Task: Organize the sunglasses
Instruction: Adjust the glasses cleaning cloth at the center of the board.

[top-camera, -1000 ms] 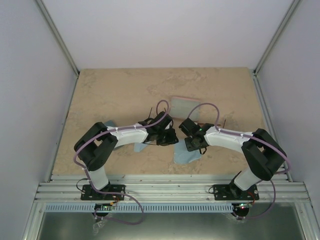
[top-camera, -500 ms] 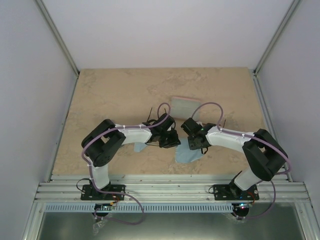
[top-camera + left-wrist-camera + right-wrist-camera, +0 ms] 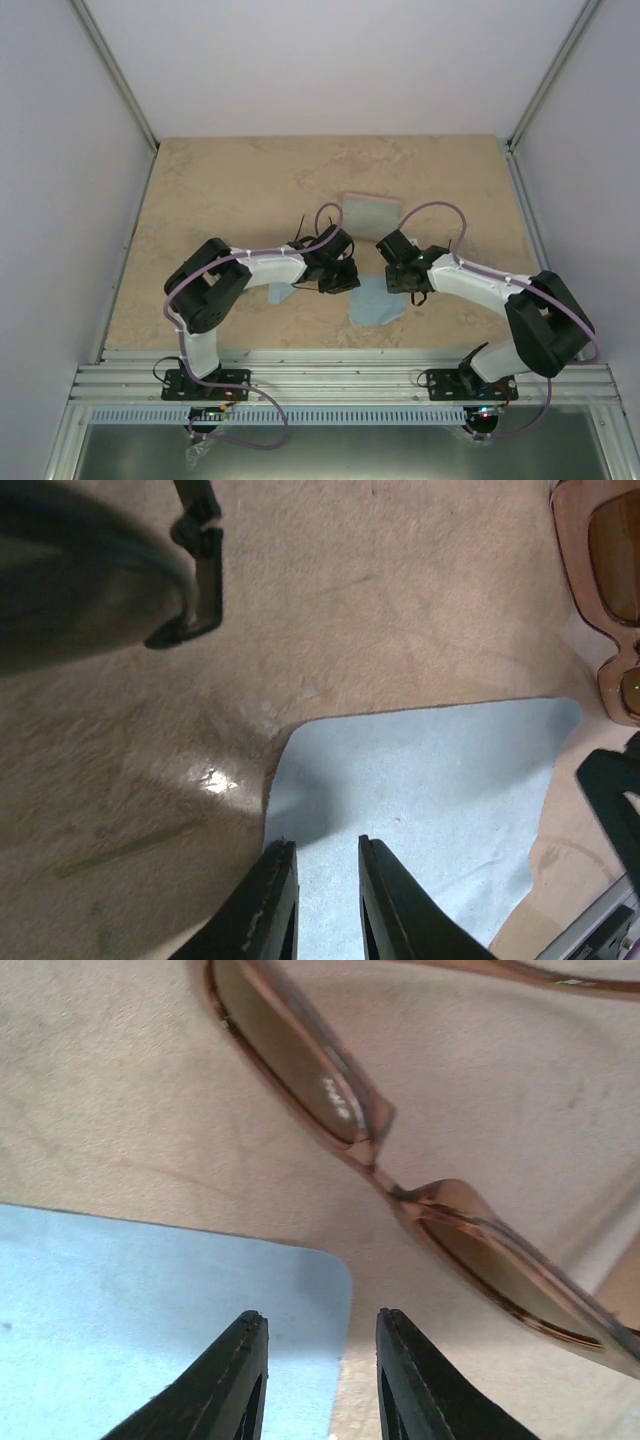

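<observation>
The amber pair [image 3: 300, 1060] and the black pair [image 3: 208, 580] lay loose on the table [image 3: 380, 600], neither held. The left gripper [image 3: 322, 845] stood narrowly apart and the right gripper [image 3: 320, 1315] wider, both empty. Organizing looked barely begun.

amber sunglasses [image 3: 385, 1175]: translucent plastic, glossy, smooth | cloth [image 3: 150, 1310]: light blue fabric, matt, smooth | table [image 3: 400, 600]: beige, matt, finely grained

The top camera looks down from behind. Both close wrist cameras share the cloth [image 3: 430, 780] and amber sunglasses [image 3: 608, 575].
</observation>
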### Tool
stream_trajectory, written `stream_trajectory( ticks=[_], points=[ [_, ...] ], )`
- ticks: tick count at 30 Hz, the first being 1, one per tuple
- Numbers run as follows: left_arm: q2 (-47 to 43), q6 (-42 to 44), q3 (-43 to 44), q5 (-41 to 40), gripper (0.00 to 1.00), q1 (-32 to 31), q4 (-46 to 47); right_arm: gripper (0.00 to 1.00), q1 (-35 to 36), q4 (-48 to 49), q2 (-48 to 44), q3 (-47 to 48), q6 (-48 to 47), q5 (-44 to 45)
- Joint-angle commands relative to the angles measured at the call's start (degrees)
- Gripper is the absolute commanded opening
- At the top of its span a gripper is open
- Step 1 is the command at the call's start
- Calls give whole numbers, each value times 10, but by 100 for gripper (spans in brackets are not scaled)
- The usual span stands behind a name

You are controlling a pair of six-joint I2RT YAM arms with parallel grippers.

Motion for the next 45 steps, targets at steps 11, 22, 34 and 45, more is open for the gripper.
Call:
stream_trajectory(
  ticks=[11, 22, 34, 45],
  points=[
    [13, 41, 83, -79, 32, -2, -109, 33, -43, 64, 20, -27, -38, -58],
    [51, 62, 109, -82, 33, -7, -153, 32, -50, 79, 35, -41, -44, -101],
    [78, 67, 120, -64, 20, -9, -146, 12, -52, 81, 42, -45, -41, -111],
    [68, 72, 121, -85, 0, -10, -138, 0, -52, 77, 5, -44, -48, -124]
  ],
)
